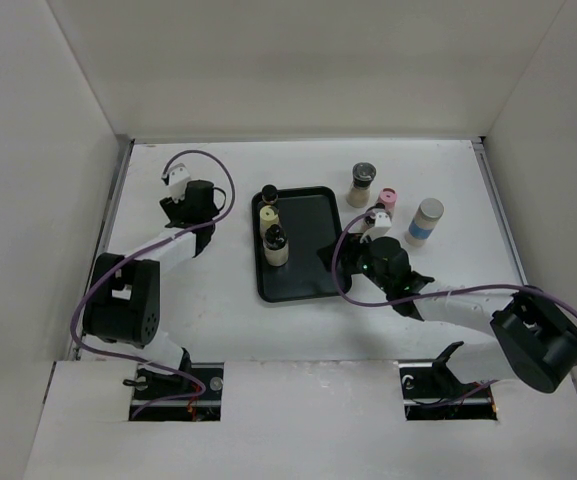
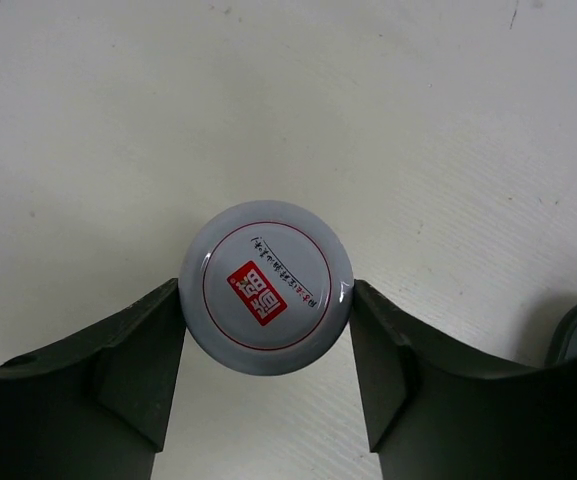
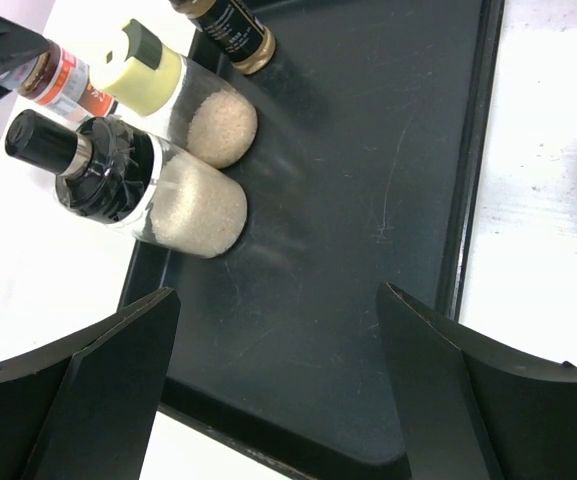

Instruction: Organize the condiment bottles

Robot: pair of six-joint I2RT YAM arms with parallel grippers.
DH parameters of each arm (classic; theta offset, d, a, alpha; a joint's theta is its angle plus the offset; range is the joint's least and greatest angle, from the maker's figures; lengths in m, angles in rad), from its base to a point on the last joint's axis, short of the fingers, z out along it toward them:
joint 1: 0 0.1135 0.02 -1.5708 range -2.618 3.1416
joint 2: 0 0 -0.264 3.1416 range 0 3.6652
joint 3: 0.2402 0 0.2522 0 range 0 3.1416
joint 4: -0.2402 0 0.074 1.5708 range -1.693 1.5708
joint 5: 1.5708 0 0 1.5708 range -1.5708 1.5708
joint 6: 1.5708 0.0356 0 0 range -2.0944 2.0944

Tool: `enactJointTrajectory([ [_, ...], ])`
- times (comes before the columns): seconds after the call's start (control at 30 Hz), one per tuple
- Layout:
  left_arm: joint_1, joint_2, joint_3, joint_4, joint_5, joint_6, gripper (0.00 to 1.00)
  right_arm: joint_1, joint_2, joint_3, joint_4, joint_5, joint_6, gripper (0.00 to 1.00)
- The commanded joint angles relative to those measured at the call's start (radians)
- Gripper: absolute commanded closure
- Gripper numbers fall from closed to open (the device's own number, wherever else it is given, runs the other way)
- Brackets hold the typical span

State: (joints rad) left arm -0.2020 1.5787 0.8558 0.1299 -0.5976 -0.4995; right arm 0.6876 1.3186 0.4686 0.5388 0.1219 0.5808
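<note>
Your left gripper (image 2: 266, 300) pinches one silvery-capped bottle (image 2: 266, 287), left of the one black tray (image 1: 308, 270). Three bottles (image 1: 276, 245) stand along the tray's left edge; four more (image 1: 388, 200) stand on the table (image 1: 208, 290) to its right. Your right gripper (image 3: 278, 300) hangs spread over the tray

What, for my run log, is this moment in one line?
left gripper: shut on silver-capped bottle | right gripper: open over tray | on tray: three bottles
</note>
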Motion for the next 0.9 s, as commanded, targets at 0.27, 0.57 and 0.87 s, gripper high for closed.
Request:
enactJointTrajectory([
  [0.27, -0.085, -0.256, -0.116, 0.070, -0.002, 0.015, 0.70, 0.000, 0.008, 0.041, 0.039, -0.005, 0.002, 0.15],
  [0.57, -0.295, -0.586, -0.222, -0.137, -0.051, 0.029, 0.71, 0.000, -0.018, 0.024, 0.053, 0.010, 0.001, 0.14],
  [0.87, -0.591, -0.692, -0.222, -0.246, -0.041, 0.021, 0.72, -0.001, -0.033, 0.010, 0.066, 0.042, -0.001, 0.14],
])
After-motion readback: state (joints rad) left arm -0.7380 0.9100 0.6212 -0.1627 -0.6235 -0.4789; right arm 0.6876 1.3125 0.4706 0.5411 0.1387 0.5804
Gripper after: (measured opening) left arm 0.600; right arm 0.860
